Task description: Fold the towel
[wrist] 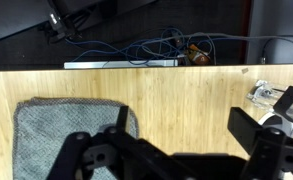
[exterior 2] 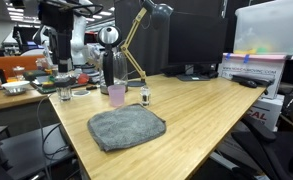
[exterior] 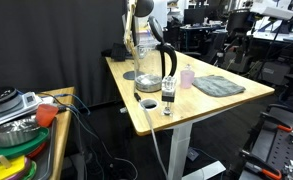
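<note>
Towel (exterior 2: 126,128) lies flat and spread on the wooden table (exterior 2: 211,115), close to one edge, the pink cup (exterior 2: 116,95) near it. In the wrist view the gripper (wrist: 181,160) hangs above the tabletop by the towel's edge, fingers spread wide, grasping nothing

Even, fairly bright overhead room light on the pale wooden rectangular tabletop (exterior 2: 216,105) in both ext. views. Bkgd behind it is dim, esp. the black fabric curtain (exterior: 56,40). The soft grey-green cloth towel (exterior 2: 126,128) casts only a thin, soft shadow on the tabletop. The white translucent panel (exterior 2: 271,30) past the tabletop's far end is washed out. All pics low-res, fine detail mushy. Wrist view: the black metal gripper (wrist: 184,130) is close to the lens and blurred; tabletop grain sharper.
</note>
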`<state>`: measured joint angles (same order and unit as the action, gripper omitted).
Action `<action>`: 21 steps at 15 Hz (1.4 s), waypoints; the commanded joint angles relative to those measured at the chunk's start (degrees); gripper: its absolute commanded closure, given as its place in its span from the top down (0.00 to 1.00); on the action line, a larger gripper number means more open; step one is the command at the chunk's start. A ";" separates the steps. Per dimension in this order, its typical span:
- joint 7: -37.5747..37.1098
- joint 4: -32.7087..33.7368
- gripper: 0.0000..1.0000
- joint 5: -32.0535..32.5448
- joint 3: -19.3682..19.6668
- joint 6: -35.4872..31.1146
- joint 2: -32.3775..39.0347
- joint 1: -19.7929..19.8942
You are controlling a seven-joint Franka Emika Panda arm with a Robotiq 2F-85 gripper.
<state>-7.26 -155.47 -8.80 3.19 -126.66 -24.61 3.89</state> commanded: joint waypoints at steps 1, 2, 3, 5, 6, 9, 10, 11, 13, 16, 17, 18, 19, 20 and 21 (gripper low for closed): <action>-0.30 0.05 1.00 -0.05 -0.12 -0.37 0.68 0.21; -0.62 0.09 1.00 -0.06 -0.15 -0.53 0.85 0.22; -0.76 0.13 1.00 -0.06 -0.18 -0.53 0.75 0.22; -0.82 0.16 1.00 -0.06 -0.18 -0.53 0.60 0.23; -0.83 0.16 1.00 -0.06 -0.18 -0.53 0.60 0.23; -0.50 0.70 1.00 0.11 0.08 -0.23 1.67 0.39; -0.49 1.18 1.00 0.77 0.19 -0.22 2.82 0.79; -0.77 1.64 1.00 1.91 0.22 -0.35 4.00 1.39; -1.77 2.10 1.00 4.51 0.29 -2.16 6.26 2.73; -2.68 3.77 1.00 5.17 1.33 -4.01 11.01 3.85; -3.15 4.59 1.00 4.62 1.60 -4.28 12.81 3.94; -3.69 5.11 1.00 4.07 1.78 -4.45 14.24 3.81; -4.69 5.68 1.00 3.57 1.87 -4.87 15.91 3.67; -5.67 6.30 1.00 2.99 1.95 -5.05 17.37 3.54; -6.35 6.99 1.00 1.76 2.06 -5.43 19.07 3.32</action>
<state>-11.30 -151.05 -4.83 5.13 -131.22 -10.01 7.49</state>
